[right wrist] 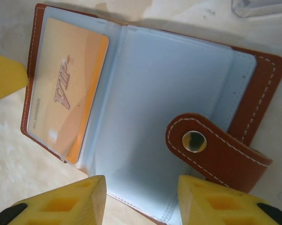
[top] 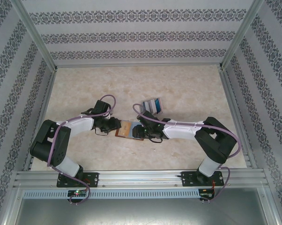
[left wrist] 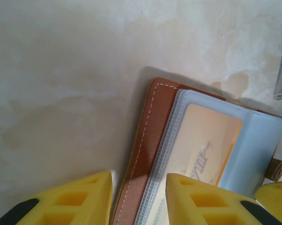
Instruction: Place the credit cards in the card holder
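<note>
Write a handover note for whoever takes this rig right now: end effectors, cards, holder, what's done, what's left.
Left end effector: open, jaws straddling the stitched edge of the card holder.
Right end effector: open, over the opened holder near its clasp tab.
Done: one orange card sits in a pocket.
Left: the other credit cards are stacked beyond the holder and need pocketing.

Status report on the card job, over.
Both open: left pincer astride holder's stitched edge, right pincer over its pale pockets. Holder flat open, orange card pocketed; other cards piled apart. Clasp tab lies across the other pocket.
</note>
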### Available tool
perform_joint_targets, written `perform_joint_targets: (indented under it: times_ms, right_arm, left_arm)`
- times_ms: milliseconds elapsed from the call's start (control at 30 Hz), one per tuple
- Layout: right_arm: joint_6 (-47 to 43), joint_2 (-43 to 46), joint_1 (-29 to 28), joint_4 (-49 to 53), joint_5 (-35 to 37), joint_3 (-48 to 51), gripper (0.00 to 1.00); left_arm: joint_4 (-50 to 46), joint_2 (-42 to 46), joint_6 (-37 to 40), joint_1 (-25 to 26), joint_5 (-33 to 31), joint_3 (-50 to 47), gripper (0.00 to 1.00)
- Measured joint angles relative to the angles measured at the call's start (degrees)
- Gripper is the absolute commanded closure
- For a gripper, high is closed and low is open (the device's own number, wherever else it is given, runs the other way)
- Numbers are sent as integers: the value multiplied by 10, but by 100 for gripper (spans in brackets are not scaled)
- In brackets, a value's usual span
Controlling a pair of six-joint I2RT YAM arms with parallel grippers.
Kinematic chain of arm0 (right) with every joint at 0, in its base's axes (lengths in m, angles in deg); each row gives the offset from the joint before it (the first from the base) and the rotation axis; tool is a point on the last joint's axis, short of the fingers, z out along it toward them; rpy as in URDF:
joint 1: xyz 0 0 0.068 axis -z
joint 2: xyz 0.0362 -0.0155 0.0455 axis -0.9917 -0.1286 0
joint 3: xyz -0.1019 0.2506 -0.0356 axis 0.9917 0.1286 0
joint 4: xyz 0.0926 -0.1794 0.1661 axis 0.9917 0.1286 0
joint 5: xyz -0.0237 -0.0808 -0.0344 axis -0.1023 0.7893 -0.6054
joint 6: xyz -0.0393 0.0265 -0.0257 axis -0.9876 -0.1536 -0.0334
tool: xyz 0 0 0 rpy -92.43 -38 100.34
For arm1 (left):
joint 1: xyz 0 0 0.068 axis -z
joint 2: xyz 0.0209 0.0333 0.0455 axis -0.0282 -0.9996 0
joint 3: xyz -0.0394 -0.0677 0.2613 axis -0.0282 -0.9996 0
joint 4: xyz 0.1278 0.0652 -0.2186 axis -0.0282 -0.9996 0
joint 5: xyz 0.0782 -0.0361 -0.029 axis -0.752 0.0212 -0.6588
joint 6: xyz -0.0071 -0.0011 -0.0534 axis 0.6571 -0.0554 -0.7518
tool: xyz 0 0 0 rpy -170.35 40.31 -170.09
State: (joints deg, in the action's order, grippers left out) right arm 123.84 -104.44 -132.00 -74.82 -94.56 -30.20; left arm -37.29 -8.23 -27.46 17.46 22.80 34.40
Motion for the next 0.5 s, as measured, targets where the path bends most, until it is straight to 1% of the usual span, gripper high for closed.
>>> perform_joint_targets:
  times_ms: [133,367,500]
  right_arm:
    - [0,-13,0,-4,-2,-12,58]
    - [3,-35,0,-15,-9,-25,57]
    - [7,-48,0,-39,-18,-29,57]
  left_arm:
    - [11,-3,-1,-1,3,-6,71]
    - [21,-3,-2,0,4,-12,72]
    - [27,-3,-5,1,5,-15,74]
